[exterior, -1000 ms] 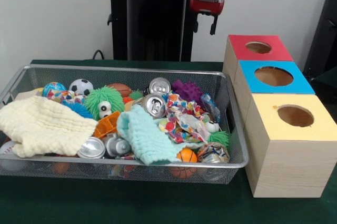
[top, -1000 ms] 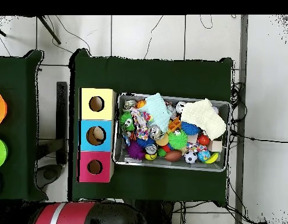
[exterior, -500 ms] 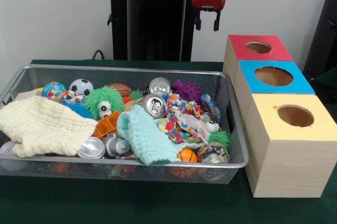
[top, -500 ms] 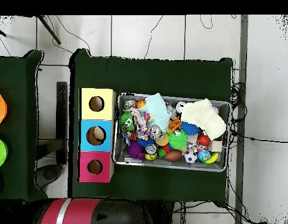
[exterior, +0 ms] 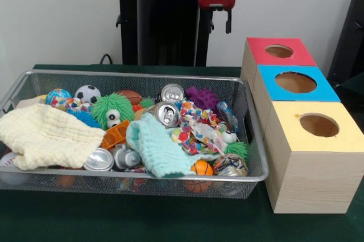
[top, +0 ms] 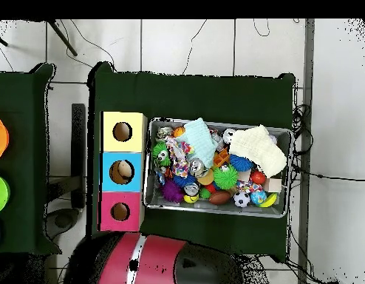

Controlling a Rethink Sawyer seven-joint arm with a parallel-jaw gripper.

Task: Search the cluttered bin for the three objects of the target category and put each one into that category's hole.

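While the gripper hangs high at the table's far side, its fingers apart and holding nothing, the wire-mesh bin sits on the green table, heaped with cans, balls and cloths, just beside three wooden boxes topped red, blue and yellow.

My robot's black pedestal carries a rounded black ring with a red cap on top. The end effector has a red collar above two short black fingers. From overhead I see the arm as a broad pinkish-red shell with dark grey sections.
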